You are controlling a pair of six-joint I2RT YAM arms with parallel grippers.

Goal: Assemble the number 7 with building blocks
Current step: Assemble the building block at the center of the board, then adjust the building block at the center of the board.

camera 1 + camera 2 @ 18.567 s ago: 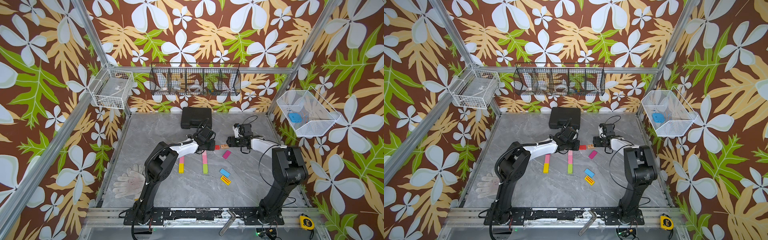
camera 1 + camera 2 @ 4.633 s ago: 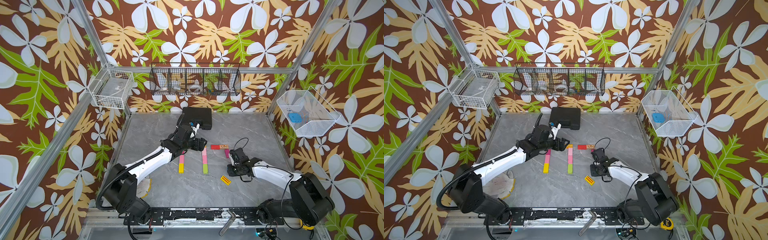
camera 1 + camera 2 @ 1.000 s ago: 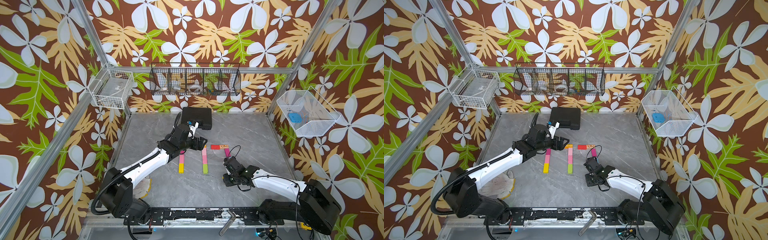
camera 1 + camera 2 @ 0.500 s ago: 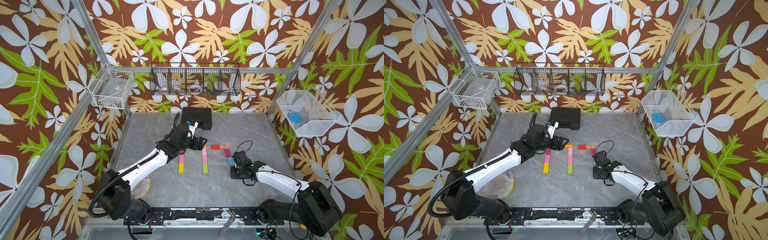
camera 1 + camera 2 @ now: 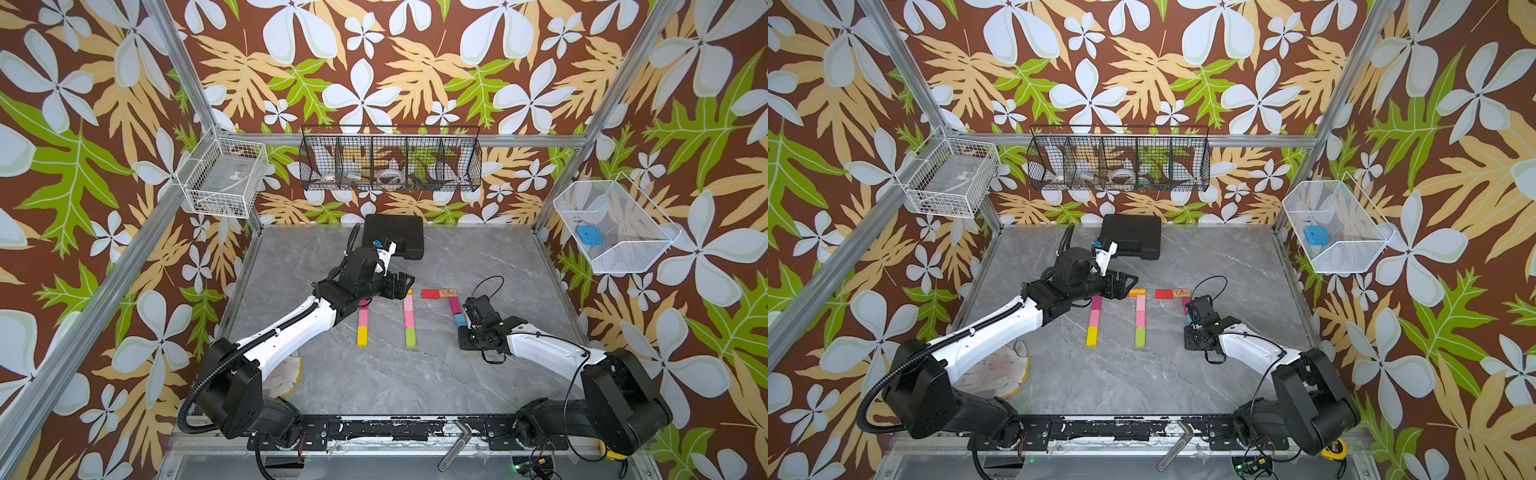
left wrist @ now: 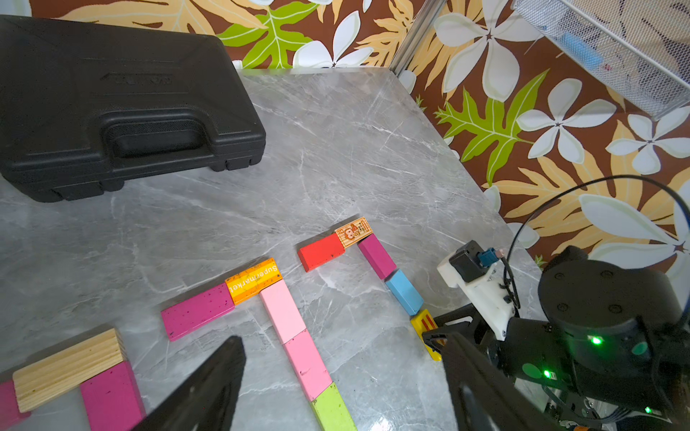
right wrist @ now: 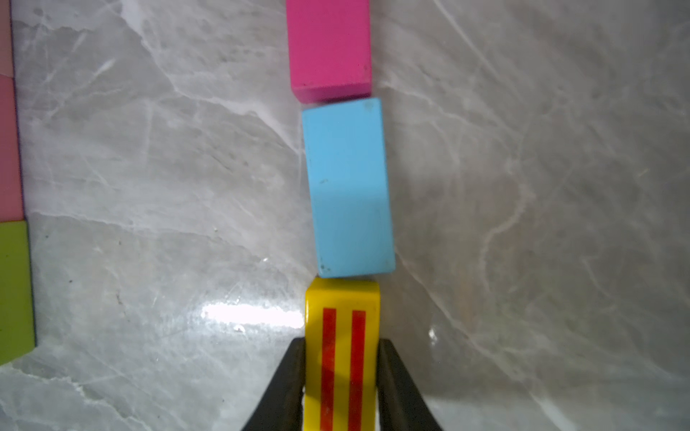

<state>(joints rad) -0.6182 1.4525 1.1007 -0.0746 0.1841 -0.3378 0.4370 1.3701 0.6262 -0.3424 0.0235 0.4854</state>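
The yellow red-striped block (image 7: 341, 298) is no longer lying loose on the near right of the table (image 5: 374, 374). It now sits in line with the right-hand figure, its far end touching the near end of the blue block (image 7: 349, 186). The right gripper (image 7: 341, 345) has its jaws closed narrowly on the striped block's two long sides. The blue block in turn meets the magenta block (image 7: 328, 48) on its far side. At the far end of this stem a red block (image 6: 321, 252) and a printed wooden block (image 6: 353, 232) form the bar running left – a seven. The left gripper (image 5: 401, 287) hangs with jaws spread wide and nothing between them, above the far end of the middle figure, by its orange block (image 6: 254, 278). The black case (image 5: 392, 241) lies at the far edge, well apart from the blocks.
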